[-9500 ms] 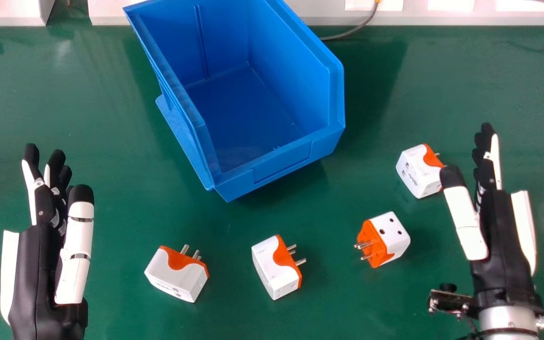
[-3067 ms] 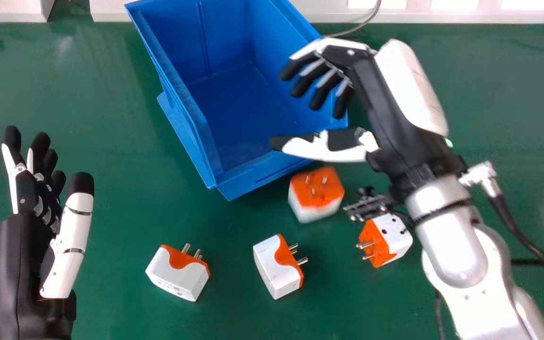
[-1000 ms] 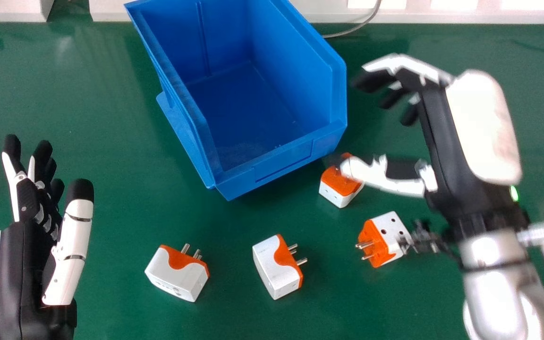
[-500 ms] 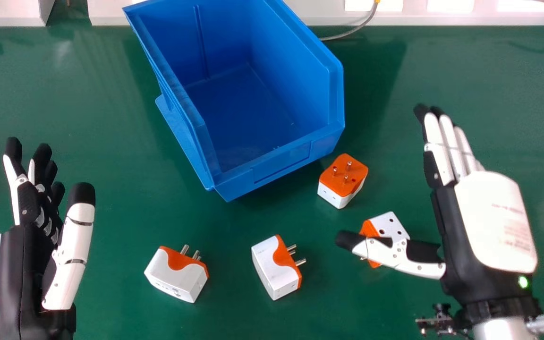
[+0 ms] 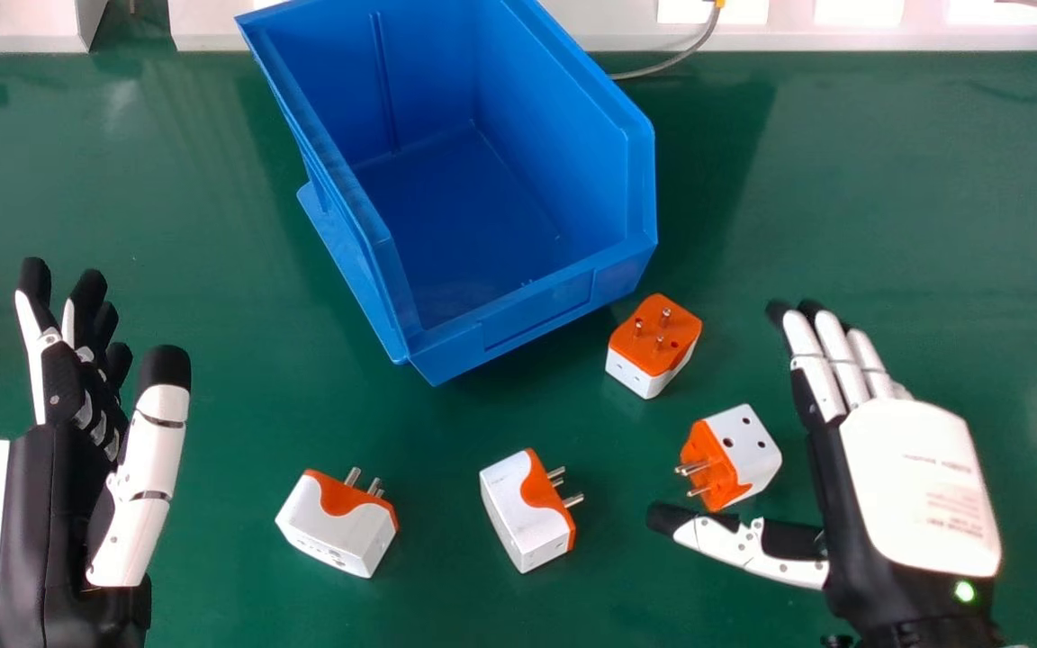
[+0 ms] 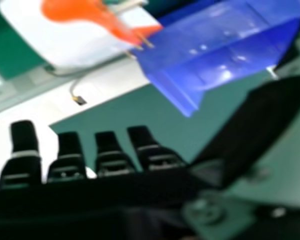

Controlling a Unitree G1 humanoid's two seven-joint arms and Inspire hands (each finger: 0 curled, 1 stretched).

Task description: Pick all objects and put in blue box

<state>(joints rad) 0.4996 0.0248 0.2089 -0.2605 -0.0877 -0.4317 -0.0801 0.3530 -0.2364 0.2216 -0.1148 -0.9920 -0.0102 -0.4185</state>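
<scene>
R hand, fingers straight & thumb wide, holding nothing, has pulled back w/ orange-topped adapter left on table nr blue box, so all 4 still need boxing.

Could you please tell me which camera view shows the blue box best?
The head view: it looks down into the blue box, with walls and floor visible. The right hand view catches part of it, cut off.

Four orange-white plugs, seemingly adapters, outside blue box
</scene>
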